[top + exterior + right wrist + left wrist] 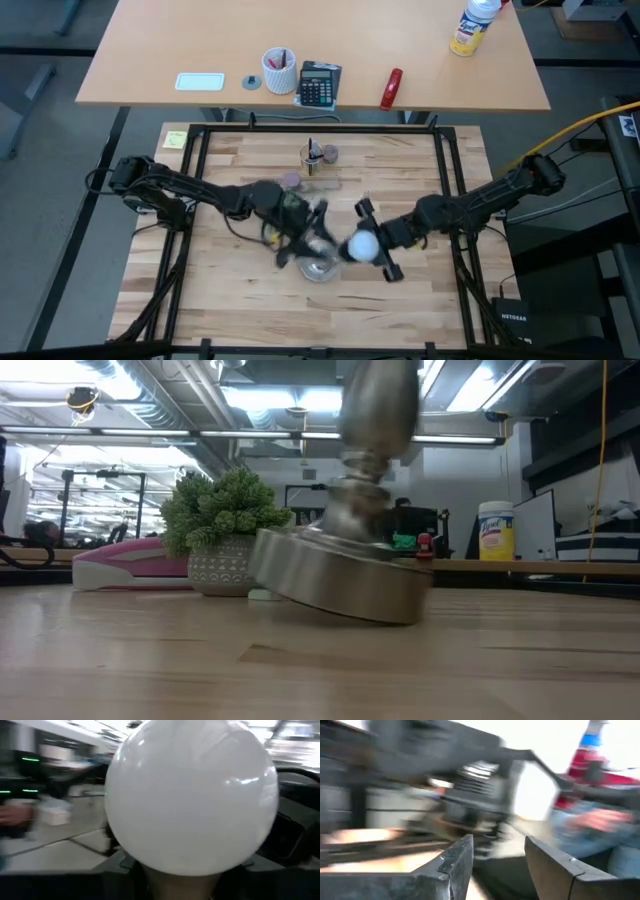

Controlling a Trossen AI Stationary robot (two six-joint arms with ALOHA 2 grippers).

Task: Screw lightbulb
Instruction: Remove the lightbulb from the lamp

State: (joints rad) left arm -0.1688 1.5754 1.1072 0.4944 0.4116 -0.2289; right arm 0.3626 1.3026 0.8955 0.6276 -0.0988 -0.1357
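Observation:
The frosted white lightbulb (362,247) is in my right gripper (374,246), just to the right of the silver round-based stand (318,268) near the table's middle. Its globe (190,795) fills the right wrist view. In the low view the stand (340,575) is tilted: the right edge of its base is on the wood and the left edge is raised. My left gripper (311,233) is at the stand's upper part. In the blurred left wrist view its fingers (457,862) stand apart with nothing plainly between them. My right gripper holds the lightbulb upright from the table's right side, clear of the table, with the globe up. The globe itself hides where the fingers meet it; only the pale neck (180,887) shows below the globe. My left gripper is beside the tilted stand; whether it touches it I cannot tell.
A small potted plant (316,156) and two small round things (291,181) stand on the far part of the table. A black frame (200,180) borders the worktop. A yellow note (177,139) lies at the far left corner. A desk with a calculator (319,84) stands beyond.

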